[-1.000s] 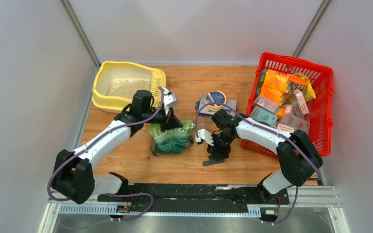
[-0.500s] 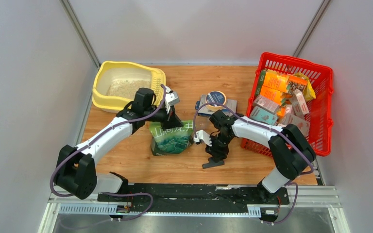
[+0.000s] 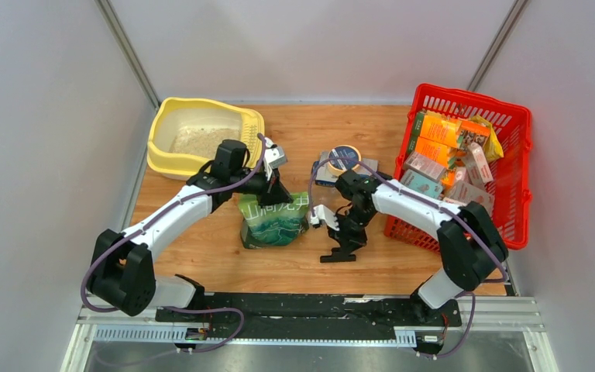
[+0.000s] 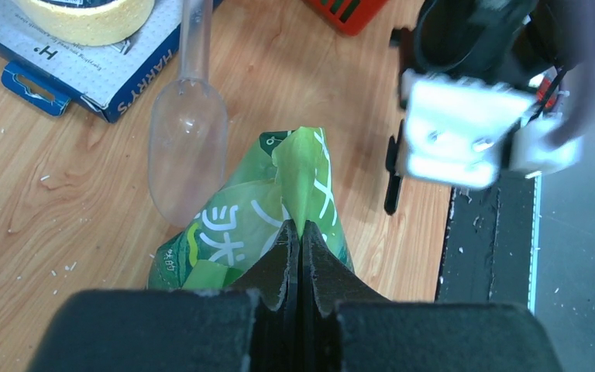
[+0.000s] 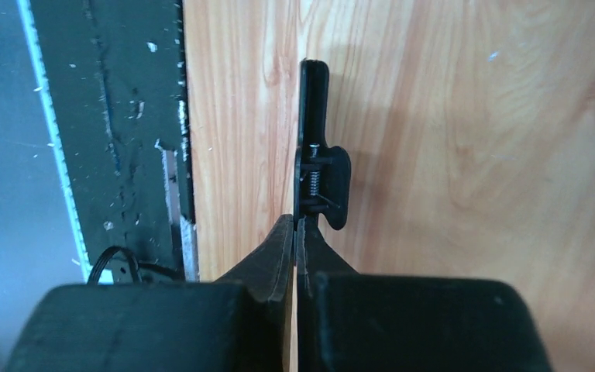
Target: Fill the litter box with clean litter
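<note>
The pale yellow litter box [image 3: 159, 132] stands at the back left with a patch of beige litter [image 3: 200, 142] in it. The green litter pouch [image 3: 275, 221] stands upright mid-table. My left gripper [image 3: 275, 188] is shut on the pouch's pinched top edge, as the left wrist view shows [image 4: 300, 232], with the pouch [image 4: 279, 194] below it. My right gripper [image 3: 346, 236] is just right of the pouch. It is shut on the end of a black spring clip [image 5: 315, 147], which hangs down toward the table [image 3: 335, 255].
A clear plastic scoop [image 4: 188, 132] lies on the wood beside the pouch. A blue box with a tape roll [image 3: 343, 163] sits behind the right gripper. The red basket [image 3: 441, 97] of cartons fills the right side. The table's black front rail [image 5: 116, 116] is close to the clip.
My right gripper has turned and shifted slightly left with the black clip in it. My left gripper has stayed shut on the pouch top, barely moving.
</note>
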Controlling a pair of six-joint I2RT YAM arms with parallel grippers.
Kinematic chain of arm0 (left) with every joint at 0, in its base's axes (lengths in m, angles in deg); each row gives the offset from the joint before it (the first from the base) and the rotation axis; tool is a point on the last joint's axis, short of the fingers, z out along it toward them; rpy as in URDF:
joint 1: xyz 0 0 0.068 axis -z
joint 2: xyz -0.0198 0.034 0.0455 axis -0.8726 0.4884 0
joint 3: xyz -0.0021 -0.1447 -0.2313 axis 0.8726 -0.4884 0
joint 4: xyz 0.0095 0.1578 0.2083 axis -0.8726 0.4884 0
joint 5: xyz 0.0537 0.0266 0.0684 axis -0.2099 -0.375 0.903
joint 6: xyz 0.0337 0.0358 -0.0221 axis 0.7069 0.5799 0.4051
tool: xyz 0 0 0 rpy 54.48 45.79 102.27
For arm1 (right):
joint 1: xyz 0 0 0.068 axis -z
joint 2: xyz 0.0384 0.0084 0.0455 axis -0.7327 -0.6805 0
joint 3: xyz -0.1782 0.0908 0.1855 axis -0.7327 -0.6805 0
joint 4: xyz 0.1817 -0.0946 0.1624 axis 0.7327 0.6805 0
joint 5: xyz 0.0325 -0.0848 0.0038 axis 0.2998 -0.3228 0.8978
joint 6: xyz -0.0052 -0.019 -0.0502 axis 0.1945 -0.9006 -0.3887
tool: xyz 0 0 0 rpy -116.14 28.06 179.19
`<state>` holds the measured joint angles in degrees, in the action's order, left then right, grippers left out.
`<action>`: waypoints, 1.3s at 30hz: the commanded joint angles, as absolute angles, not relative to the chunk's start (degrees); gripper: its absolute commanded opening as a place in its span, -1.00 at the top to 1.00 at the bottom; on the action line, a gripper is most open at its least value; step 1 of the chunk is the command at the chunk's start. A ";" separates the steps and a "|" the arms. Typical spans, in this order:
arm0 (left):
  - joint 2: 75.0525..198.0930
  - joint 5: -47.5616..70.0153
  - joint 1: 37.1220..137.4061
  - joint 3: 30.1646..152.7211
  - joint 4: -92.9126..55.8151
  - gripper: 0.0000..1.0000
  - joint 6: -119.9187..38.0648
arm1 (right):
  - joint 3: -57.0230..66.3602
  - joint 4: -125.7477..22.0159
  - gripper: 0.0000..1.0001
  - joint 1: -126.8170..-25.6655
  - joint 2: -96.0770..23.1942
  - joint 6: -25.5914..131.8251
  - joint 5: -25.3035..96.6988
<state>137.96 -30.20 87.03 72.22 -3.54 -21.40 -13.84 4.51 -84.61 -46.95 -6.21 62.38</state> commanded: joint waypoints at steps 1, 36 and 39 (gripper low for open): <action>138.60 -31.49 87.31 73.59 -1.60 1.00 -18.98 | -5.15 16.96 1.00 -83.86 -37.39 -12.40 64.18; 141.41 -41.50 87.31 80.97 11.42 0.36 -6.76 | 16.14 -0.16 1.00 -83.50 -45.10 5.08 58.91; 142.29 -42.65 87.31 81.50 11.42 0.27 -6.94 | 15.61 -1.39 1.00 -83.59 -45.18 7.27 59.08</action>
<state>141.37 -36.48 86.89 78.98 10.17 -7.96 13.76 4.42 -83.67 -44.66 3.93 59.28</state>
